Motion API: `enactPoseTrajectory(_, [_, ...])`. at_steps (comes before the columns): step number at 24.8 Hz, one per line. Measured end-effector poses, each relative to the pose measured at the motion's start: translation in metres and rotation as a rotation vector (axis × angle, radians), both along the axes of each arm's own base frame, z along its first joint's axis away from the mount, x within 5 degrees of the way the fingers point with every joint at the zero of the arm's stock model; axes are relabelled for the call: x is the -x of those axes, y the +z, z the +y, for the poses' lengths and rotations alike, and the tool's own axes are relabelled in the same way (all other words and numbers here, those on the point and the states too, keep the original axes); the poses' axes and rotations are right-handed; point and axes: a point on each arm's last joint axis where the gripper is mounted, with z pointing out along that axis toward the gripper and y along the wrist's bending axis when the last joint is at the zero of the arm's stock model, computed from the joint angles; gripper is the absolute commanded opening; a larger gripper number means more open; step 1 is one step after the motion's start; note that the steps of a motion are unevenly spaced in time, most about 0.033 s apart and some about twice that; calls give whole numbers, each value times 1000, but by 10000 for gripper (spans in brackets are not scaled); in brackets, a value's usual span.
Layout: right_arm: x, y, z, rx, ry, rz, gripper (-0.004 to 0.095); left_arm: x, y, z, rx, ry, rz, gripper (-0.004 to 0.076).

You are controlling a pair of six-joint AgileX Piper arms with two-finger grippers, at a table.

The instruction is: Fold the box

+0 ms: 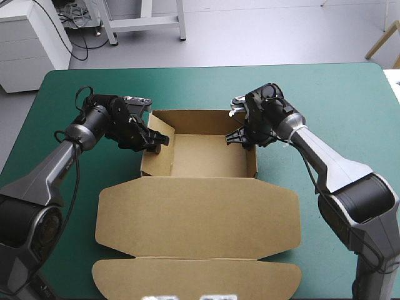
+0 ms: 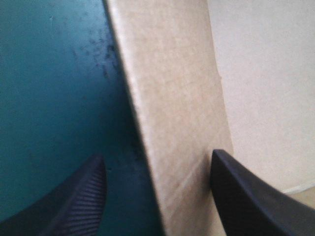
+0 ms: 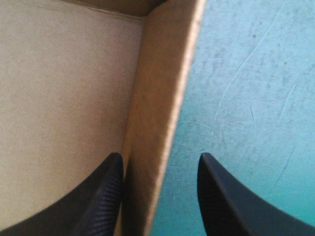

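Brown box [image 1: 203, 156] stands as a tray, lid [image 1: 199, 215] flat at 6 o'clock. Left gripper [image 1: 155, 141] and right gripper [image 1: 240, 136], both spread, straddle its side walls.

No text, label, brand, number or sign can be read on the box [image 1: 200, 215] or anywhere else in the three views.
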Motion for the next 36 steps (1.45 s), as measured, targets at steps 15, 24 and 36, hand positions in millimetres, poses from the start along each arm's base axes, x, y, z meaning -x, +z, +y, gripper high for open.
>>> enactPoseTrajectory(15, [15,92,-12,-64,-4,-251,446,-10,78,3,-48,-59,-157,444])
enactPoseTrajectory(24, [35,111,-11,-184,1,-236,446,2,119,13,-92,-51,-263,162])
enactPoseTrajectory(36, [44,60,-9,-176,-7,-47,444,115,213,51,-103,-85,-566,-10])
